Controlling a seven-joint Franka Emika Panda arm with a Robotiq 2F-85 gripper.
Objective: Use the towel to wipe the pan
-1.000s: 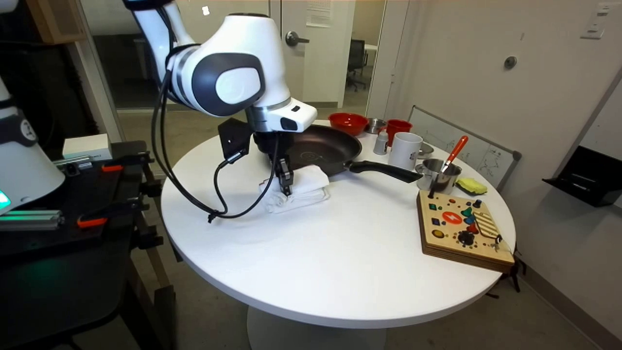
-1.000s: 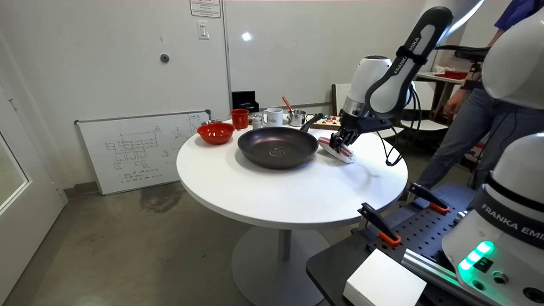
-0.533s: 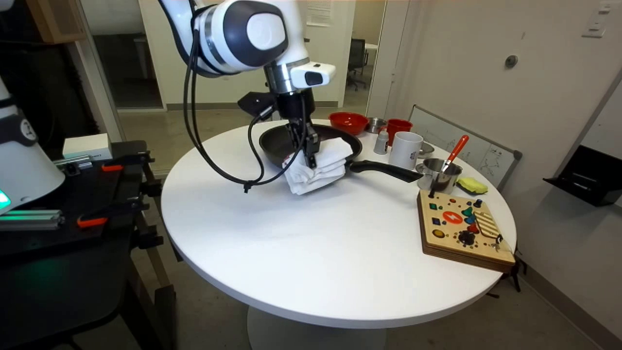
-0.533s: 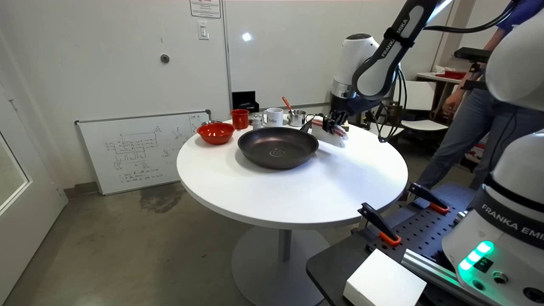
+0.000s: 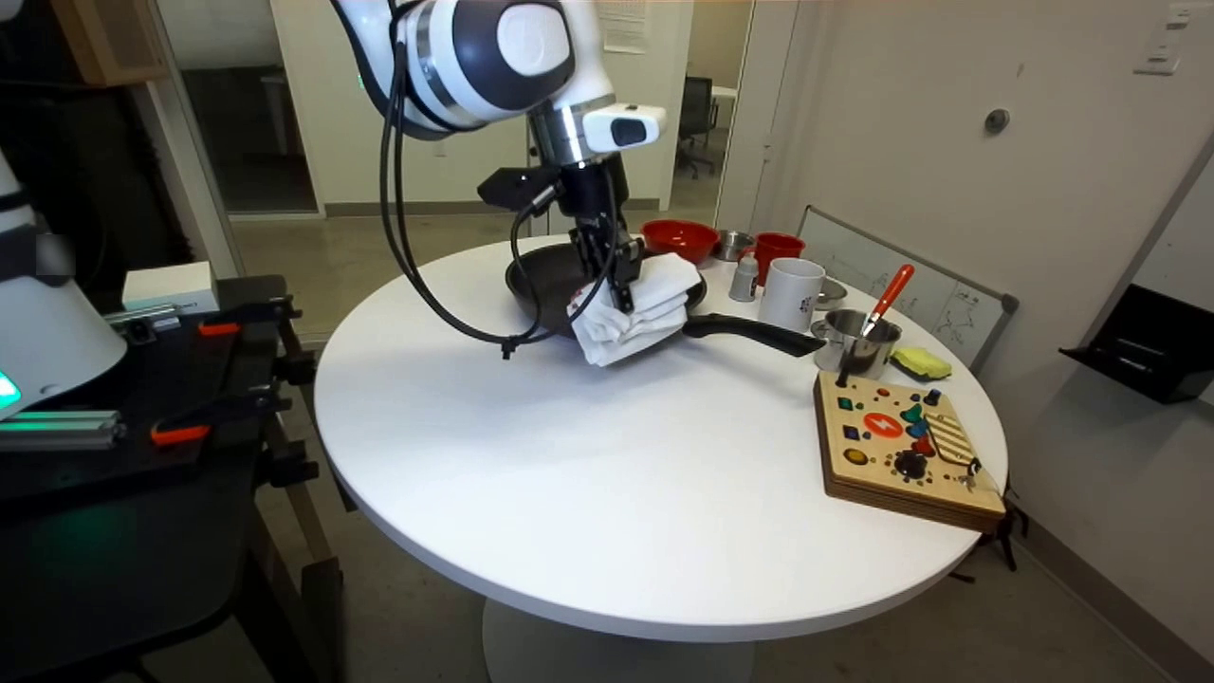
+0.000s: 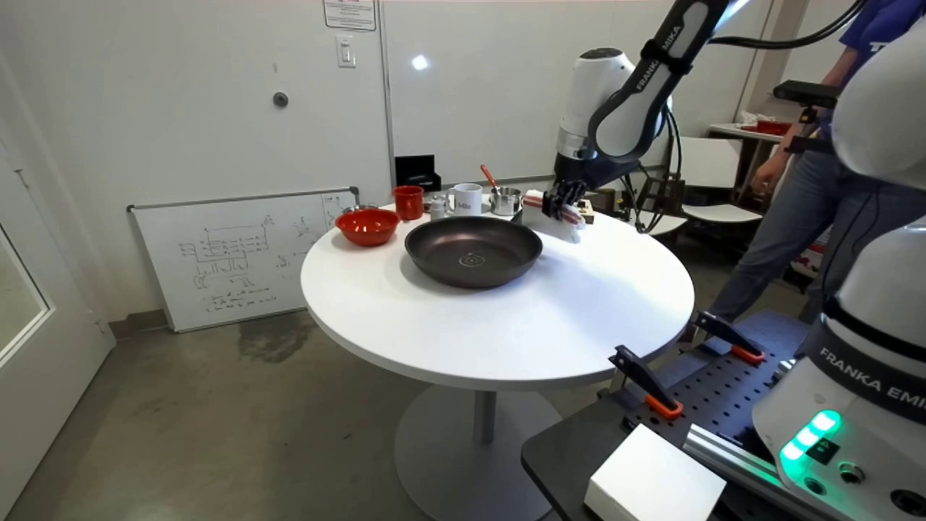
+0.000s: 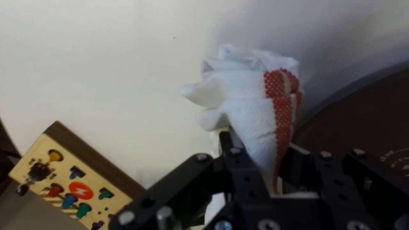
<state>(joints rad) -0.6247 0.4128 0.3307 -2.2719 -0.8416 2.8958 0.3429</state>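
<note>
Both jaws of your gripper (image 7: pixel 262 145) clamp the folded white towel (image 7: pixel 250 88), red-striped along one edge. You have it tilted above the round table (image 6: pixel 405 325), beside the pan (image 6: pixel 474 253) and near its handle (image 5: pixel 754 330); your views do not settle whether towel and pan touch. The red bowl (image 6: pixel 367 226) stands across the pan from the towel.

One towel (image 7: pixel 252 111), one pan (image 6: pixel 470 250), one round white table (image 5: pixel 607 493). Taking its far rim in an exterior view as twelve o'clock: one red bowl (image 5: pixel 680 242) at twelve; one red cup (image 5: pixel 780 249), one white mug (image 5: pixel 789 296) and one grey bottle (image 5: pixel 744 282) near one; one steel cup (image 5: pixel 868 356) and one red-handled tool (image 5: pixel 889 292) at two; one yellow-green item (image 5: pixel 920 361) near three; one wooden board (image 5: pixel 880 448) at four.
</note>
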